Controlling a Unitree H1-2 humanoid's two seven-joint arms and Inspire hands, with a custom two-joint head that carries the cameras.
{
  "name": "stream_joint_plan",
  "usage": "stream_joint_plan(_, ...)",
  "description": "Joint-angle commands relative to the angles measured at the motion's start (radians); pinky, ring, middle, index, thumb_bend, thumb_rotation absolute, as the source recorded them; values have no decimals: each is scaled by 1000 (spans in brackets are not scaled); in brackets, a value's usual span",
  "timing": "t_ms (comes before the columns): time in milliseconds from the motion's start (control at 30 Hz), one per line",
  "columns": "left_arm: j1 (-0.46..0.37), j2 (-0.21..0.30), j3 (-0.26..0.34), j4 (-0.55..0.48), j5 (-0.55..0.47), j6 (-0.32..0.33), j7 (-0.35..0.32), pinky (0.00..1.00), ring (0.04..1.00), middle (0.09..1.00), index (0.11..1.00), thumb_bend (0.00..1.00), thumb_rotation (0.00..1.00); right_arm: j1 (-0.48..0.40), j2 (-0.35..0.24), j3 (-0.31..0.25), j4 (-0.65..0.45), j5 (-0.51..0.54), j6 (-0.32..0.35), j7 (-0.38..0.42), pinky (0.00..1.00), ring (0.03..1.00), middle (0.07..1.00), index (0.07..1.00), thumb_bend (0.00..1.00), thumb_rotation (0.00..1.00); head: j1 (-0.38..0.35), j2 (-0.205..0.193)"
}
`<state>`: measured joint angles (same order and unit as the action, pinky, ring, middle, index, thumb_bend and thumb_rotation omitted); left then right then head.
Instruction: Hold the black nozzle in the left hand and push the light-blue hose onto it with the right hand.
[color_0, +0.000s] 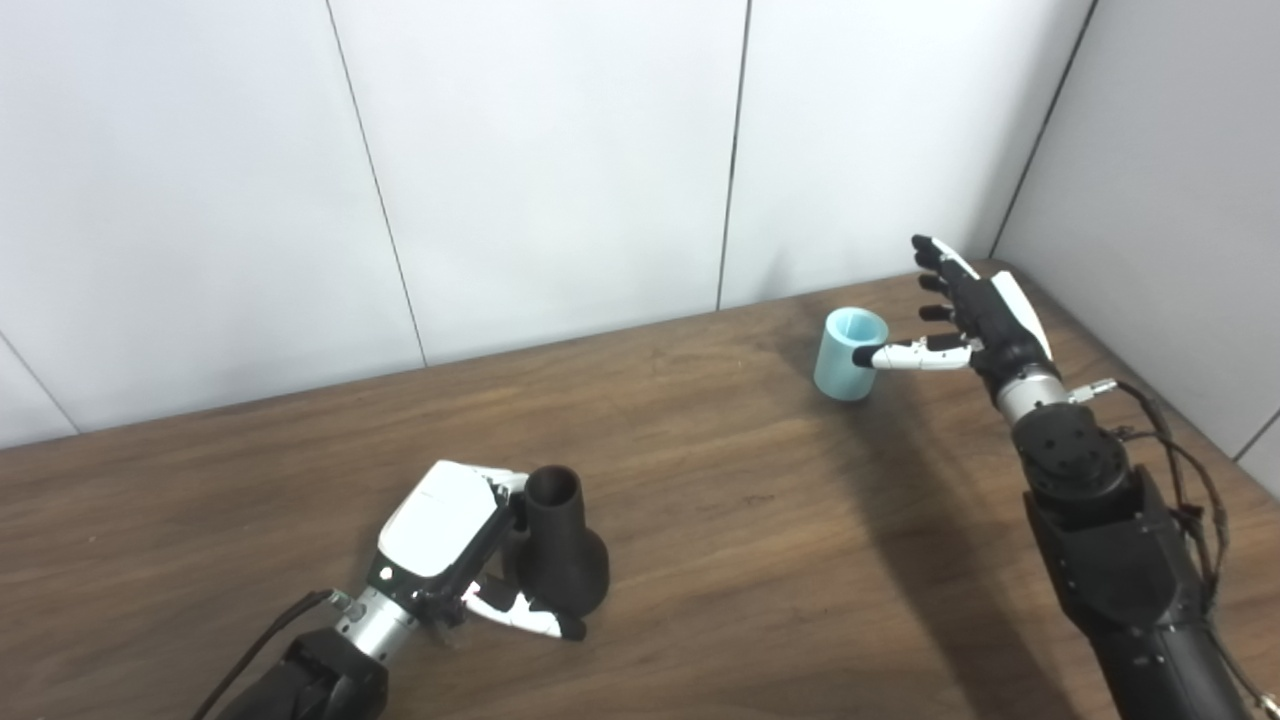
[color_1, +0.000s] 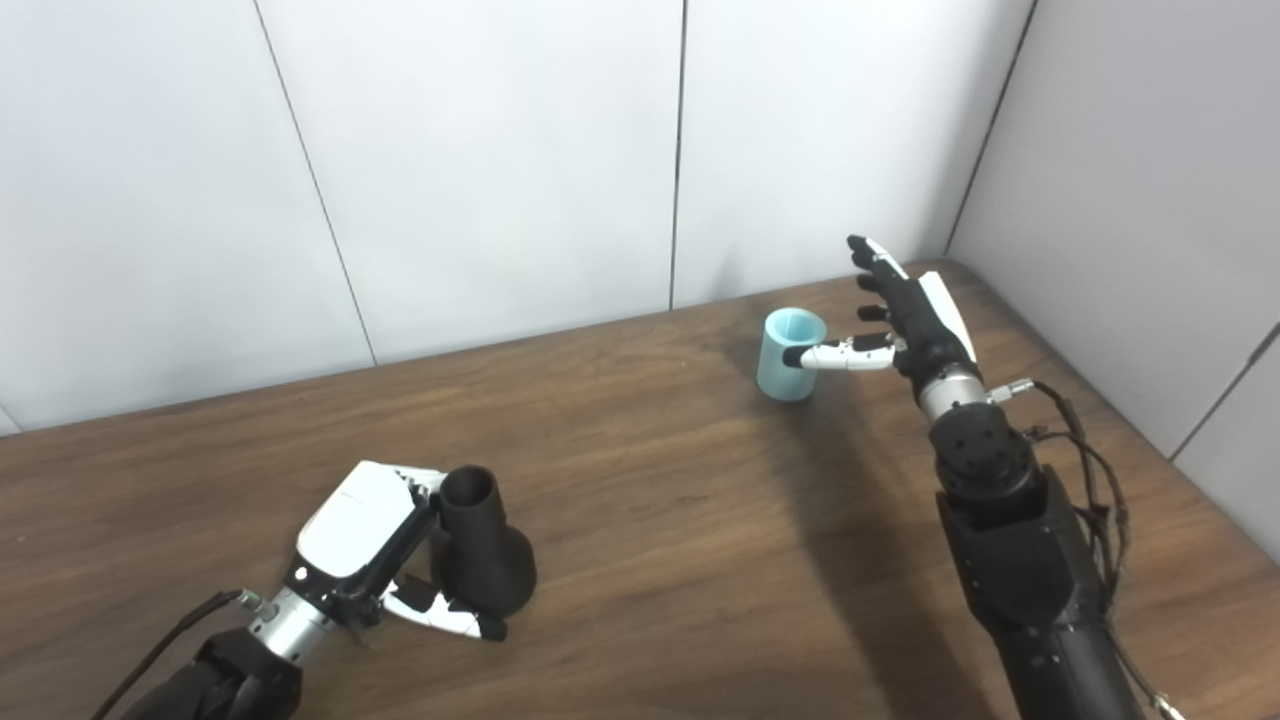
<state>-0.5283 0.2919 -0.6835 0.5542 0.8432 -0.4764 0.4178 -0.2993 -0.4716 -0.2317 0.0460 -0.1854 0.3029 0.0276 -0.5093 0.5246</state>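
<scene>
Black nozzle (color_0: 560, 550) stands upright near the table's front, mouth up, with the left hand (color_0: 455, 545) wrapped around it; the fingers behind it are hidden. Light-blue hose (color_0: 848, 353), a short upright tube, stands well apart near the far right corner. The right hand (color_0: 975, 315) is spread beside it, thumb held in front of it, gripping nothing. Bare wooden table (color_0: 720, 500) lies between them.

Left hand (color_0: 445, 545) low, fingers curled in a grasp, right hand (color_0: 975, 315) raised, fingers spread, thumb extended
</scene>
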Motion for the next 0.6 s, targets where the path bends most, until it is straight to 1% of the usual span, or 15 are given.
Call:
stream_joint_plan(0,125,45,-33,115,3,7,-12,356,413,455,515,504,0,-47,-30,-1,7,15,-39,5,792,902,936,943,866,168,3,4)
stream_joint_plan(67,125,48,-37,112,7,7,-5,356,409,455,518,504,0,-49,-34,13,33,17,-53,10,770,893,934,937,866,170,6,5)
stream_joint_plan(133,125,48,-40,114,3,7,-5,361,412,455,518,504,0,-53,-42,40,69,-18,-75,-7,770,887,926,924,874,173,6,6)
stream_joint_plan(200,126,48,-39,115,3,7,-12,359,414,456,518,504,0,-58,-47,68,103,-52,-95,-23,794,885,918,914,879,165,6,7)
stream_joint_plan(233,127,49,-39,114,1,7,-14,354,413,454,519,504,0,-64,-46,77,125,-61,-102,-30,806,889,917,913,875,143,6,7)
stream_joint_plan(333,129,51,-39,108,-3,7,-19,353,411,451,520,503,0,-79,-39,87,169,-64,-106,-39,800,893,916,920,871,109,11,7)
stream_joint_plan(400,129,51,-42,109,-7,7,-13,362,411,451,519,503,0,-86,-35,89,193,-60,-112,-41,792,892,924,930,859,106,11,7)
stream_joint_plan(500,126,54,-54,117,-17,7,7,354,403,451,521,503,0,-94,-31,90,236,-55,-145,-52,792,891,924,936,849,106,19,6)
stream_joint_plan(567,129,57,-45,105,-19,7,-11,352,403,451,521,503,0,-101,-23,87,259,-53,-152,-68,791,886,920,935,845,105,20,7)
